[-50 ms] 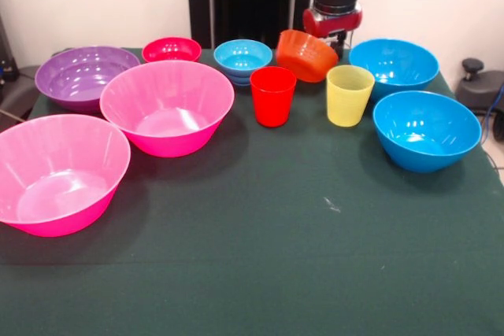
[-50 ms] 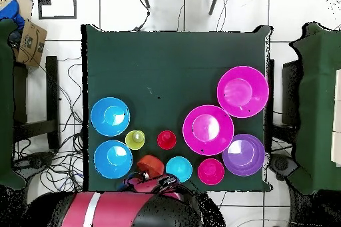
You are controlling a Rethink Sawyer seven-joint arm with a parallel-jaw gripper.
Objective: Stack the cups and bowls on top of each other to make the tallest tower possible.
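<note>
Gripper (image 1: 337,37) clamped on tilted small orange bowl (image 1: 305,54), raised at far side, just behind red cup (image 1: 272,96) and yellow cup (image 1: 349,95). Small light-blue bowl (image 1: 242,59) left of it; 2 large blue bowls (image 1: 425,129) right.

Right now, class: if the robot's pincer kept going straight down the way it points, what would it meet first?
Probably the tilted small orange plastic bowl, directly under the pincer; whether they already touch is unclear.
</note>
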